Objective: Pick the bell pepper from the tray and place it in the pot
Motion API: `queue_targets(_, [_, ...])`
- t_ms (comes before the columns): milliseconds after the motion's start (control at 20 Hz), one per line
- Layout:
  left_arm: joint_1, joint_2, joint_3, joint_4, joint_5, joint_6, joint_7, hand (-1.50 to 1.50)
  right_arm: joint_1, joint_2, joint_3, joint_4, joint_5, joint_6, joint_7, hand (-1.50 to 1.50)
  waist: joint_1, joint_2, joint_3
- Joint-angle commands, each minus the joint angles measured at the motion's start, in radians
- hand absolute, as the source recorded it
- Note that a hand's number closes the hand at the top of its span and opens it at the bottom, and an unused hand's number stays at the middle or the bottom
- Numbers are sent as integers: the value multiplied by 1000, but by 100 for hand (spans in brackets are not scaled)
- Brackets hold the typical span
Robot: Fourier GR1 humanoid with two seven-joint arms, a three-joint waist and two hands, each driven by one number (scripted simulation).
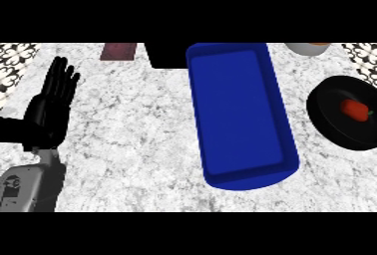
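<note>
You see the marbled tabletop (132, 149), then a long blue tray (239, 119), then the black pot (331, 127) at right. Your left hand (48, 109) rests open, fingers straight. Inside the pot lies a small red bell pepper (355, 109), green-stemmed.

Only one arm shows in the head view: the left forearm (29, 188), grey, enters from the lower edge at the far left side and points upward. Its black left hand (46, 113) is flat and open, with the fingers (60, 79) straight and close together (the tips point away from the robot). It holds nothing and rests near the left edge.
</note>
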Motion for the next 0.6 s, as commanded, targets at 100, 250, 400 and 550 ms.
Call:
queue_targets(100, [-11, -8, -4, 6, -5, 0, 10, 0, 109, -92, -105, 117, -137, 98, -146, -150, 2, 2, 1])
queue_targets(250, [-25, 11, 19, 5, -2, 2, 23, 0, 142, -177, -127, 102, -175, 142, -118, -150, -1, 1, 0])
queue_targets(400, [12, -13, -12, -55, -10, 8, 42, 0, 228, -197, -168, 224, -209, 196, -256, -150, 3, 1, 1])
queue_targets(550, [40, -24, -15, -24, -25, 1, -9, 0, 243, -264, -161, 293, -220, 218, -268, -150, 4, 2, 1])
